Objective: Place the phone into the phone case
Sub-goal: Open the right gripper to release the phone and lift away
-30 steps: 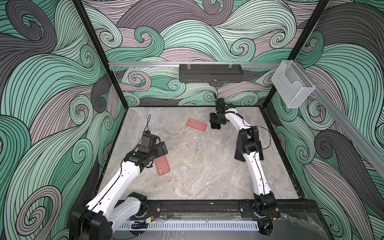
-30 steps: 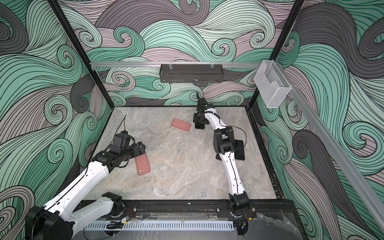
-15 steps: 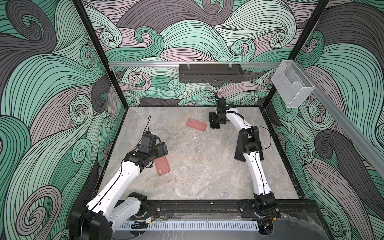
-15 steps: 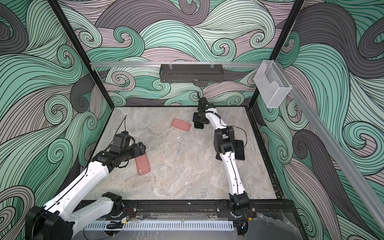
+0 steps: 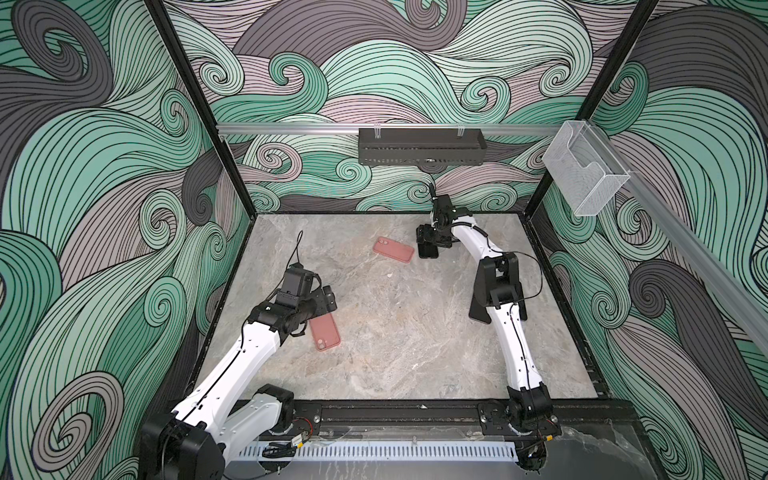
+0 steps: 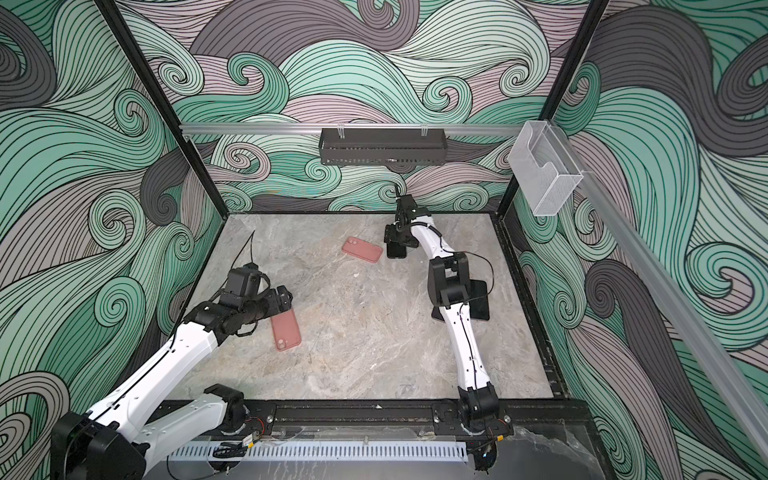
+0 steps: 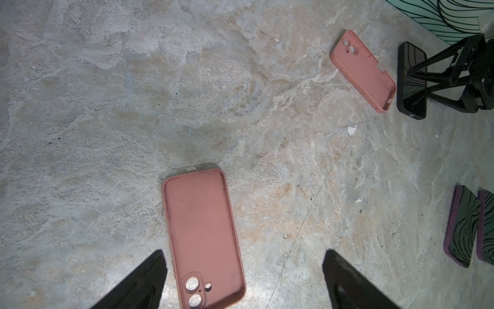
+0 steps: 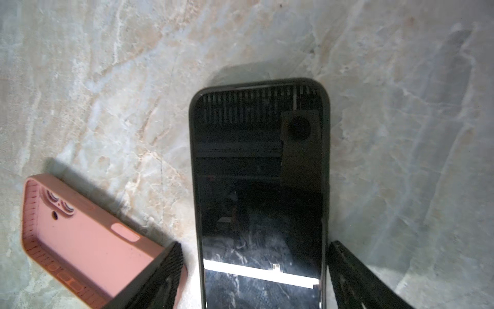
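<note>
Pink cases, two of them, on the marble table (image 5: 415, 357). One pink case (image 7: 203, 235) lies hollow side up, its camera end sitting well below the two fingers of the left gripper (image 7: 242, 256). Those jaws are spread wide and neither finger touches it, though it lies closer to one finger than to the other. The second pink case (image 8: 80, 240) is far ahead of that gripper, across the table. It lies just beside the right gripper (image 8: 256, 244), and in the right wrist view one finger hides its near corner. Only one black phone (image 8: 259, 174) is in play. It lies flat and screen up, running lengthwise between the right gripper's two fingers and outside both pink cases. The right jaws are parted and straddle it. A sliver of table shows between the phone and the finger on the case's side. The other finger sits right at the phone's edge, and I can't tell whether it touches. Two purple-edged slabs (image 7: 461, 230) with dark glossy faces lie side by side near the right arm's elbow, well behind its gripper.
</note>
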